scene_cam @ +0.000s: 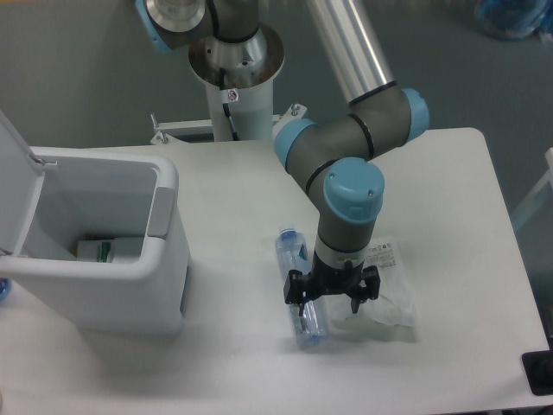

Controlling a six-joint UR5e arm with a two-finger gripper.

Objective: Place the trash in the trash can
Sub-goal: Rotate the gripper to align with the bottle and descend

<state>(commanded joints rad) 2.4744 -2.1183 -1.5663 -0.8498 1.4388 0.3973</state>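
My fingers (333, 296) hang spread apart, low over the table (449, 173), straddling the seam where the bottle (300, 285) and the plastic bag (380, 290) lie side by side; they grip nothing. The left black tip sits over the lower half of the bottle, the right tip over the near edge of the bag. Whether either tip touches what lies under it, I cannot tell from this angle.

The clear bluish bottle lies flat, its cap end pointing away from the front edge of the table, its lower end just past my wrist. The bag rests flat just to the right of it, its printed labels showing beside my arm (350, 203), its right edge well short of the table's right side.

The trash can (130, 285) stands at the left of the table, lid (13, 173) tipped up and back, mouth wide open, with a small green-and-white item (104, 251) already at the bottom. A bare stretch of white table lies between the bin's right wall and the bottle. More bare surface runs along the front edge below both pieces of trash and behind my elbow toward the far edge.
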